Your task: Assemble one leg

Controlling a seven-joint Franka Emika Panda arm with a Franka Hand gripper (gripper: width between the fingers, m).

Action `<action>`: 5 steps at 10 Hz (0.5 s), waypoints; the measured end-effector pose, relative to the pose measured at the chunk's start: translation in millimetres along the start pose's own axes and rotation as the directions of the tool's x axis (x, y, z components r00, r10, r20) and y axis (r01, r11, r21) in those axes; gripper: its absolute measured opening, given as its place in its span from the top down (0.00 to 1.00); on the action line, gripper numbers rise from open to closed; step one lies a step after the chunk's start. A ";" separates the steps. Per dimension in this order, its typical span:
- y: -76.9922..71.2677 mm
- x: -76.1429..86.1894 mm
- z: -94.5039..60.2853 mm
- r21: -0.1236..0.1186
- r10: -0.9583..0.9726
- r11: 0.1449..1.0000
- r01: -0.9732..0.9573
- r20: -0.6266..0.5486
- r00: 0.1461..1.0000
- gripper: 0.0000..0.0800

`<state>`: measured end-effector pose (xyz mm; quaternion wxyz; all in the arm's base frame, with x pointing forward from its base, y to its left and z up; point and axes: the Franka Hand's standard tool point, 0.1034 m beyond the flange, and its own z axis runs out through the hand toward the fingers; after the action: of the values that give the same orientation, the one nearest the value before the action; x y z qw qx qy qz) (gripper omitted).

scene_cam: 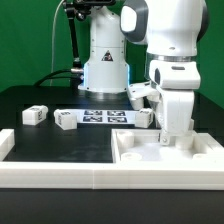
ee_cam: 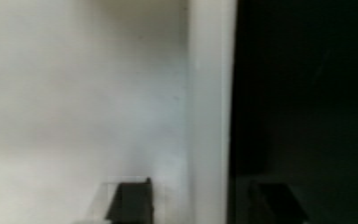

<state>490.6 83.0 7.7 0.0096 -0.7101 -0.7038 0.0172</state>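
The hand (scene_cam: 172, 138) is held low over the large white recessed panel (scene_cam: 190, 160) at the near right of the exterior view. Its fingers are partly spread. In the wrist view a blurred white surface (ee_cam: 87, 100), a dark area and two dark fingers (ee_cam: 131, 200) are seen. On the black table (scene_cam: 60, 140) three legs are set in a row. The first leg (scene_cam: 33, 115) is at the far left. The second leg (scene_cam: 65, 120) is just left of the marker board (scene_cam: 105, 116). The third leg (scene_cam: 143, 117) is between that board and the hand.

The arm (scene_cam: 165, 35) has smooth rounded white shells with dark grey joint bands. Black cables (scene_cam: 72, 40) trail by its white domed base (scene_cam: 105, 62); the gripper (scene_cam: 176, 138) housing is boxy white.
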 end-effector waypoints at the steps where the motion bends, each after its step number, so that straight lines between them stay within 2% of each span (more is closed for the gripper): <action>1: 0.0 -0.1 0.0 0.000 0.000 1.000 0.000 0.000 1.000 0.42; 2: 0.0 -0.1 0.0 0.000 0.000 1.000 0.000 0.000 1.000 0.25; 5: 0.0 -0.2 0.1 0.000 0.000 1.000 0.000 0.000 1.000 0.19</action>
<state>490.6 82.7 7.6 0.0096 -0.7103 -0.7036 0.0173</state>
